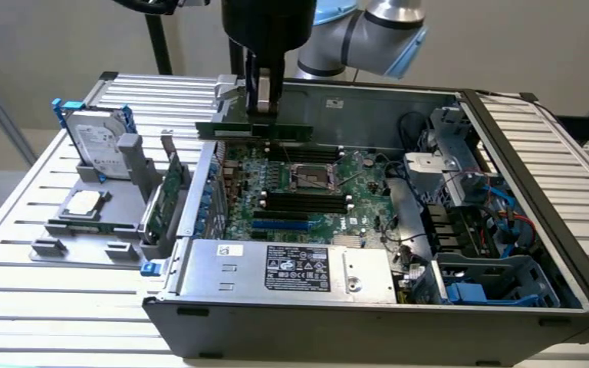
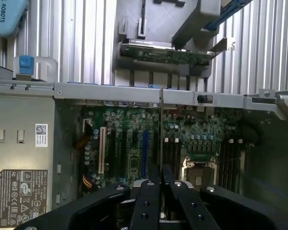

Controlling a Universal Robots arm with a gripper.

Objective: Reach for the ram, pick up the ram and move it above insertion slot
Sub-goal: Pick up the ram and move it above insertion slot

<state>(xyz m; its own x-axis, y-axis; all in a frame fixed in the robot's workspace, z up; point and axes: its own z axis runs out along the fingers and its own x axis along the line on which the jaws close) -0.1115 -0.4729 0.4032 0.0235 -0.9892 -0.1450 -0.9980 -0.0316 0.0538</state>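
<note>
Gripper [image 1: 261, 103] clenched on ram [image 1: 255, 129] | above motherboard [image 1: 305, 188] (inside open computer case [image 1: 376, 307]) | hard drive [image 1: 98, 142] outside.

Green ram [image 1: 264, 129], black gripper [image 1: 263, 107]

Robotics lab: opened computer case [image 1: 376, 307] on slatted metal workbench [image 1: 28, 230]
</note>
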